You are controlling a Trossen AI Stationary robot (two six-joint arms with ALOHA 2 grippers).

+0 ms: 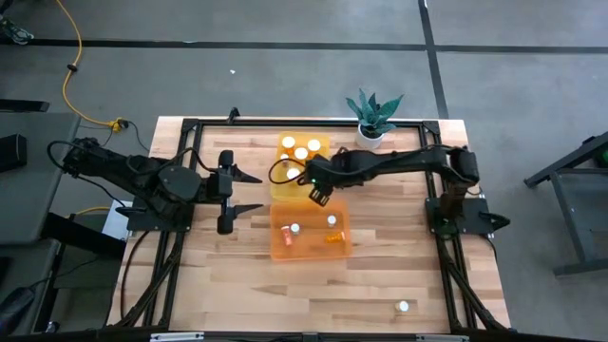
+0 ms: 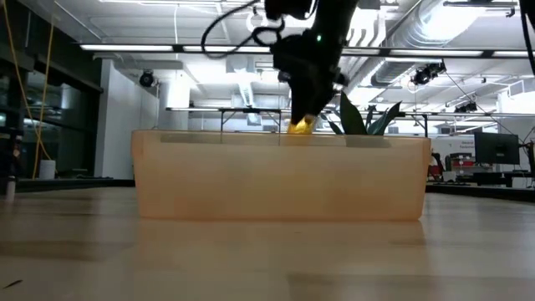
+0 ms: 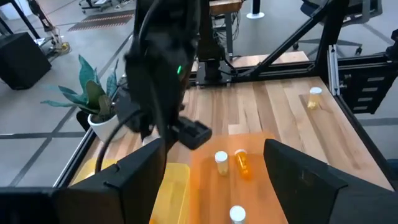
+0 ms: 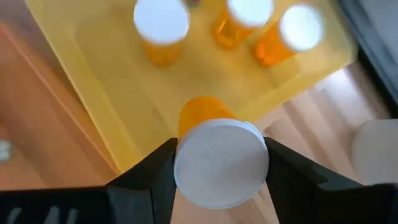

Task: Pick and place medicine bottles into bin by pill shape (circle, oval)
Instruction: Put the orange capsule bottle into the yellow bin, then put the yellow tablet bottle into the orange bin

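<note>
My right gripper (image 1: 318,196) is shut on a medicine bottle (image 4: 219,163) with a white cap and orange body, over the near edge of the yellow bin (image 1: 281,180). The bin holds several bottles (image 1: 301,152). The orange bin (image 1: 285,249) in front of it holds four bottles: two upright (image 1: 294,229) and two lying (image 1: 333,237). One more bottle (image 1: 403,306) stands on the table near the front right. My left gripper (image 1: 245,192) is open and empty to the left of the bins. My right gripper pinches the bottle's white cap (image 4: 186,167) by its rim between the two fingers (image 4: 155,168). The fingers point down from above. The orange body (image 4: 200,113) sticks out past the fingertips toward the yellow bin, and the bottle is lifted clear, as the low view (image 2: 301,125) shows.
A potted plant (image 1: 372,116) stands at the table's far edge behind the right arm. The orange bin's wall (image 2: 280,180) fills the low view. Bare wood lies in front of the bins and to their right.
</note>
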